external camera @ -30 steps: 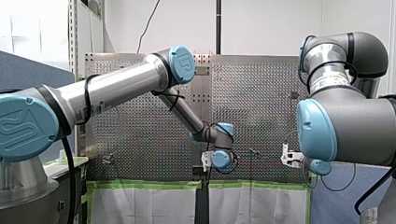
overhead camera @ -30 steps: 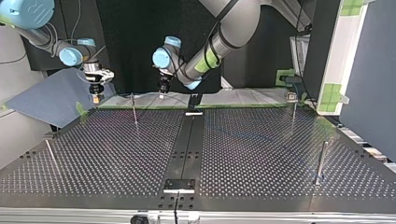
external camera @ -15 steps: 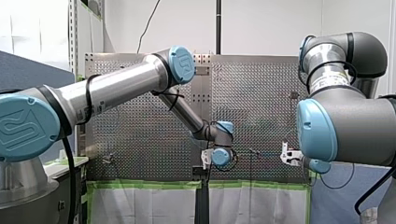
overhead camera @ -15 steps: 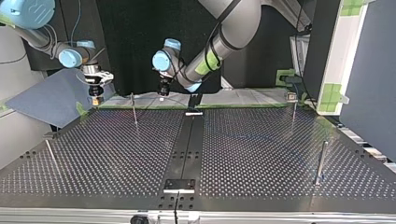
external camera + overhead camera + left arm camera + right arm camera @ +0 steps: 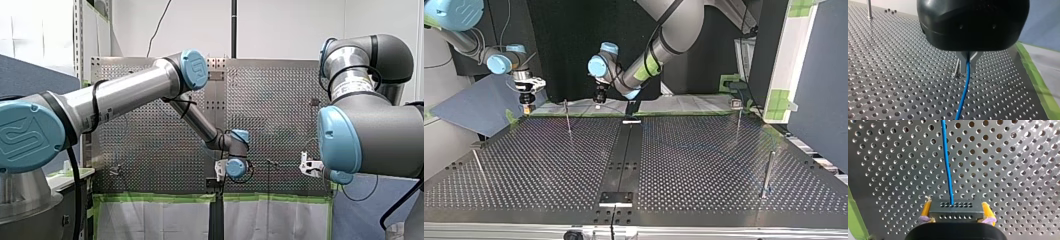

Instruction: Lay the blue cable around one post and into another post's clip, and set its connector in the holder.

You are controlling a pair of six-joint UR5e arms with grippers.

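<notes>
Status: thin blue cable (image 5: 946,157) is held at two spots. My right pincer (image 5: 956,206) has its yellow pads (image 5: 926,210) clamped across the black rectangular connector block (image 5: 955,212). My left pincer (image 5: 967,65) has its metal fingers (image 5: 961,60) nearly closed, with the cable pinched between them. In the top view the right pincer is upper left of the frame and the left pincer upper middle, both over the far edge of the perforated metal counter (image 5: 704,165). Cable is too thin to trace there.

Handling, my read: light, limp, smooth. It will likely slide through the metal fingers and sag when slack. The connector is the only rigid part, so it's the best hold for seating, gripped across its ends as now. For routing, hold the cable close to the post.

Orientation: the connector's long axis runs pad to pad, with its holed face pointing away from the right pincer. The cable leaves that face mid-way and runs straight ahead. At the left pincer it exits between the fingers, near-straight over the counter, just beside a thin metal post (image 5: 957,68). As far as I can see, it's not in any clip yet.
</notes>
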